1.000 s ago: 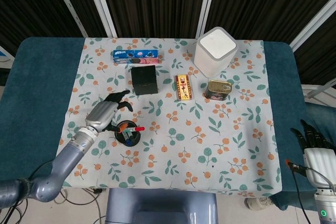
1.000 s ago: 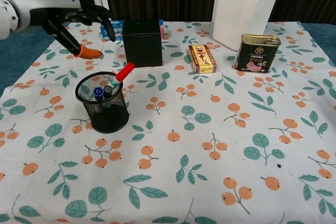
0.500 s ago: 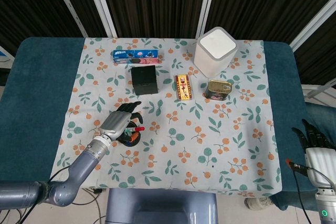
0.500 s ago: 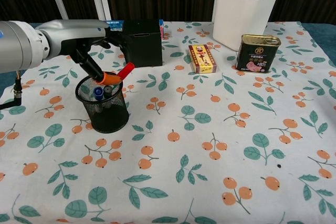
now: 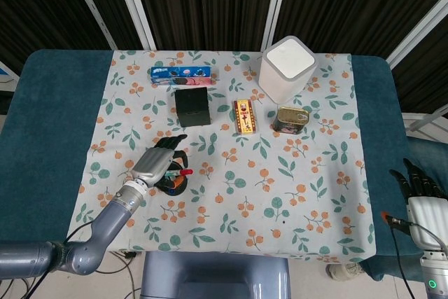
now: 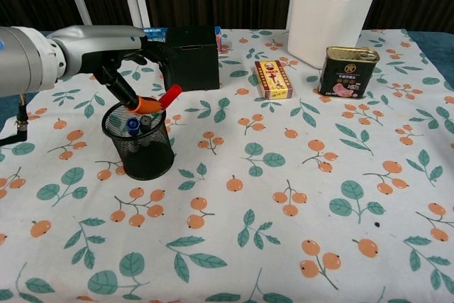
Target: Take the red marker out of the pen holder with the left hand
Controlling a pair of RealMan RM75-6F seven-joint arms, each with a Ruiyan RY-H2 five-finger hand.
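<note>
A black mesh pen holder [image 5: 175, 187] [image 6: 142, 152] stands on the floral cloth at the front left. A red marker [image 5: 185, 171] [image 6: 169, 95] leans out of it to the right, red cap up, beside blue and black pens. My left hand [image 5: 157, 160] [image 6: 117, 51] hovers right over the holder with its fingers spread. Its orange-tipped thumb [image 6: 147, 104] reaches down to the holder's rim just left of the red cap, and no grip on the marker shows. My right hand [image 5: 418, 185] rests off the table at the far right, fingers stretched out and holding nothing.
A black box [image 5: 192, 106] [image 6: 191, 57] stands just behind the holder, with a blue biscuit packet [image 5: 180, 73] further back. To the right lie a small red and yellow box [image 5: 244, 116] [image 6: 273, 79], a tin can [image 5: 290, 119] [image 6: 345, 71] and a white cube [image 5: 287, 68] [image 6: 333, 23].
My left hand came from behind and left of the holder to over its opening, and the thumb dropped to the rim beside the red cap. In the last half second it barely moved.
</note>
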